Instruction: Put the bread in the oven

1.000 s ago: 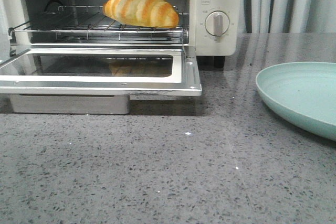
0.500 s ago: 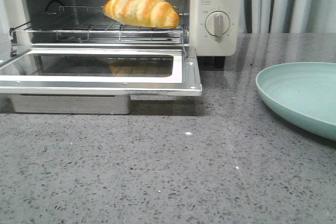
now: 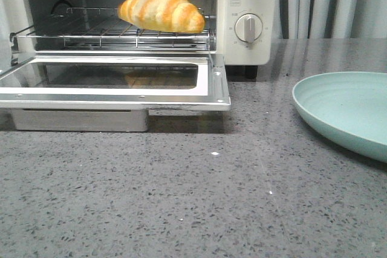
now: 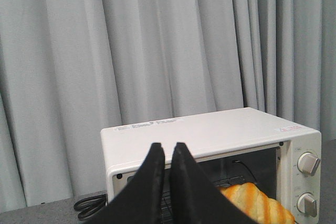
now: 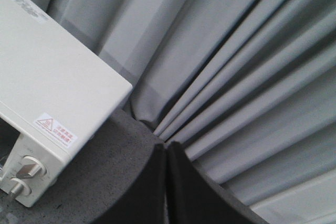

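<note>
The bread (image 3: 161, 9), a glossy golden-orange roll with pale stripes, lies on the wire rack (image 3: 78, 31) inside the cream-white oven (image 3: 247, 4). The oven's glass door (image 3: 115, 98) hangs open and flat over the counter. Neither gripper shows in the front view. In the left wrist view my left gripper (image 4: 168, 146) is shut with nothing in it. It hangs in front of and above the oven (image 4: 210, 132), with the bread (image 4: 257, 203) off to one side. My right gripper (image 5: 166, 146) is shut and empty, beyond the oven's knob end (image 5: 47, 93).
A pale green plate (image 3: 344, 104) sits on the grey speckled counter to the right of the oven. Two round knobs (image 3: 249, 27) are on the oven's right panel. A black cable (image 4: 92, 205) lies beside the oven. Grey curtains hang behind.
</note>
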You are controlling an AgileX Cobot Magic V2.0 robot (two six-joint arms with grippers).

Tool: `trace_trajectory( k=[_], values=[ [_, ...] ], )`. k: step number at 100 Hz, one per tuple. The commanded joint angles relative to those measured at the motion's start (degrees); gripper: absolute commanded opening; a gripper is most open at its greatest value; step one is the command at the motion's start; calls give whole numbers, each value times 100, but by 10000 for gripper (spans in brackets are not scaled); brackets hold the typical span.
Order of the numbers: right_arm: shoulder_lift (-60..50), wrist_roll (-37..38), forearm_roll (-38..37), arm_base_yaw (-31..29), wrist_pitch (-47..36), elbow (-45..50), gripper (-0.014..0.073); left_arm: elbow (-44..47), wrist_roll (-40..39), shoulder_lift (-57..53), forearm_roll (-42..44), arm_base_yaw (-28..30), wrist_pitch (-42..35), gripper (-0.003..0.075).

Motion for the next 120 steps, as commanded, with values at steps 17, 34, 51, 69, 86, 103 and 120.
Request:
trace_trajectory(
  k=[17,34,51,69,86,103,120],
  values=[
    [-1285,511,-580,-1,-109,1292,-43,-142,-31,42,-56,25,-428,-20],
    [-2271,1195,-979,-1,-295,2706,-43,-142,-31,42,-69,25,-428,-20],
    [-3307,1894,-1197,-1,-499,4056,-43,-142,-31,42,61,25,-682,-20],
    [-4109,2245,-1285,-1,-498,5171,-43,214,-31,42,61,25,-1384,-20],
    [-4709,2510,-1299,-1,-511,5707,-43,618,-31,4,72,25,-1424,-20],
    [-5061,2521,-1299,-1,-524,5902,-43,714,-31,-506,324,64,-1232,-20],
    [-5186,2521,-1286,-1,-603,6141,-43,725,-31,-1137,411,509,-525,-20]
  ],
)
